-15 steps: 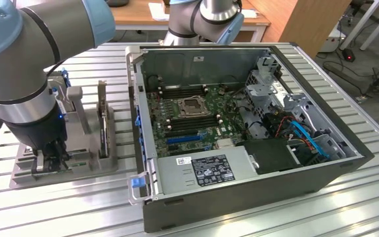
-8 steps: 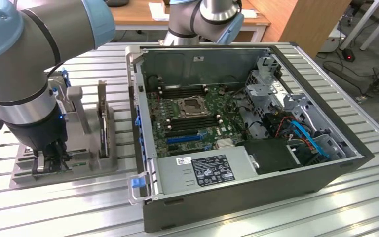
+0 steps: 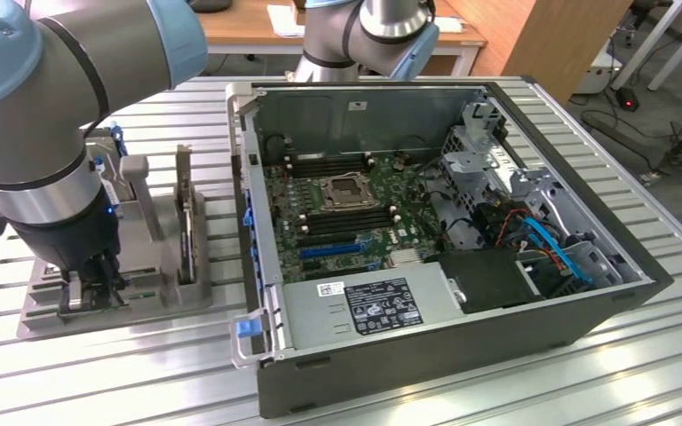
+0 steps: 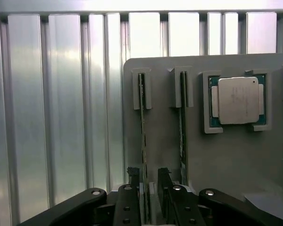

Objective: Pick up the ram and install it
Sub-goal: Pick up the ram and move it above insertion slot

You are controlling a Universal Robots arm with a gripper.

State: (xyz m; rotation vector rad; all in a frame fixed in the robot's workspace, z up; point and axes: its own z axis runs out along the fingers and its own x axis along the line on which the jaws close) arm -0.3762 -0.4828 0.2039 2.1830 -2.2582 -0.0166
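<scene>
Gripper (image 4: 148, 182) jaws stand unclenched astride the ram (image 4: 142, 136), upright in its tray (image 4: 226, 160); lifting and installing remain.

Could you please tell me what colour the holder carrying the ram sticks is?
The holder is plain grey, clearest in the wrist view.

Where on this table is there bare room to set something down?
Bare table slats lie on the camera side of the grey tray and past the computer case at the exterior view's right. Crowded: the tray, where the open jaws straddle a ram stick.
</scene>
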